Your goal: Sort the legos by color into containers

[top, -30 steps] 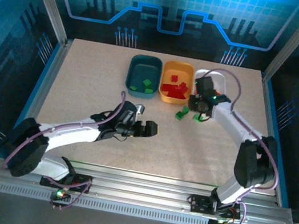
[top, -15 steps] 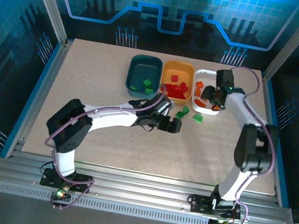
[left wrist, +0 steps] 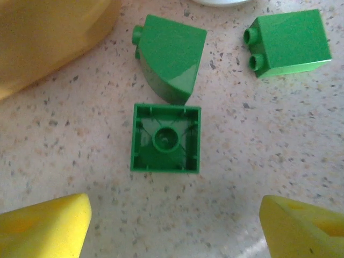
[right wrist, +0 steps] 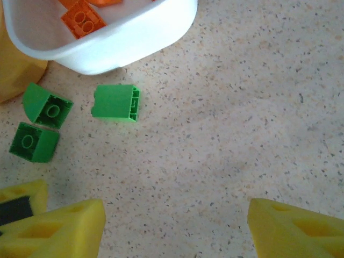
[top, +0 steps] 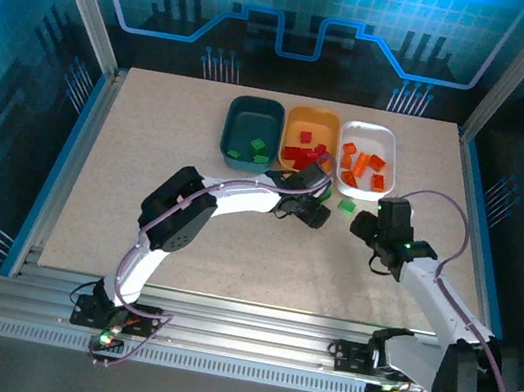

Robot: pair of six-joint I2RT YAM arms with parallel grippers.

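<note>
The table (top: 151,136) is bare on the left and near side. A teal tray (top: 258,101), orange tray (left wrist: 48,32) and white tray (right wrist: 123,48) line its far side. The left gripper (left wrist: 172,226) gapes over three green legos (left wrist: 165,138) just near the orange and white rims. The right gripper (right wrist: 174,226) gapes over bare table.

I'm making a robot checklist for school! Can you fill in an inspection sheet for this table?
Surface: speckled beige table, clean.
Job's things: green bricks in teal tray, red bricks in orange tray, orange bricks in white tray; three loose green bricks on the table.
Clutter: nothing seen.
Grippers: left tool open over an upside-down green brick; right tool open, empty.
Cables: purple cables along both arms.
Surroundings: blue-lit walls, metal frame.
</note>
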